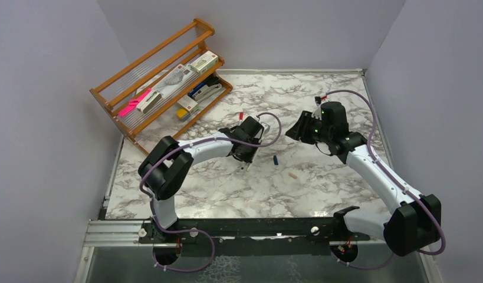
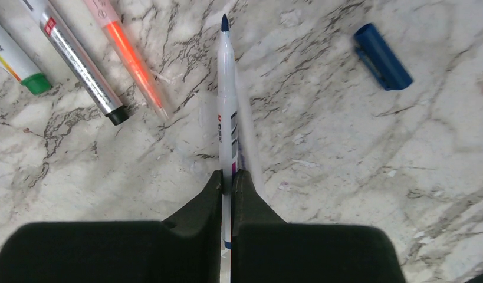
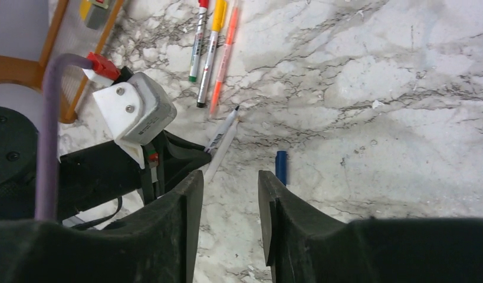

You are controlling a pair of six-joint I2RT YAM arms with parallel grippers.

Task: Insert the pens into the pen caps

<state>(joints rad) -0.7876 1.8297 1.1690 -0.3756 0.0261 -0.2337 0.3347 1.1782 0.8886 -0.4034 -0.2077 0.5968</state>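
One pen (image 2: 227,106), white-barrelled with a dark blue tip, sits clamped between the closed fingers of the left gripper (image 2: 228,180). Its long axis runs straight out from the jaws, tip pointing away from the wrist, and its rear end is hidden between the fingers. The dark blue cap (image 2: 382,56) lies flat on the marble table (image 2: 321,177), right of the tip and apart from it, slanted across the pen's line; which end is open cannot be made out. To the left, a green-tipped pen (image 2: 15,56), a black-tipped pen (image 2: 79,65) and an orange pen (image 2: 132,65) lie side by side, their upper ends cut off by the frame. The right gripper (image 3: 230,177) hangs over the table with its fingers partly open and nothing between them. From above, a red cap (image 1: 241,115) and a pale pink cap (image 1: 293,175) show as specks. A wooden rack (image 1: 162,76) fills the far left corner, and bare marble lies toward the right wall
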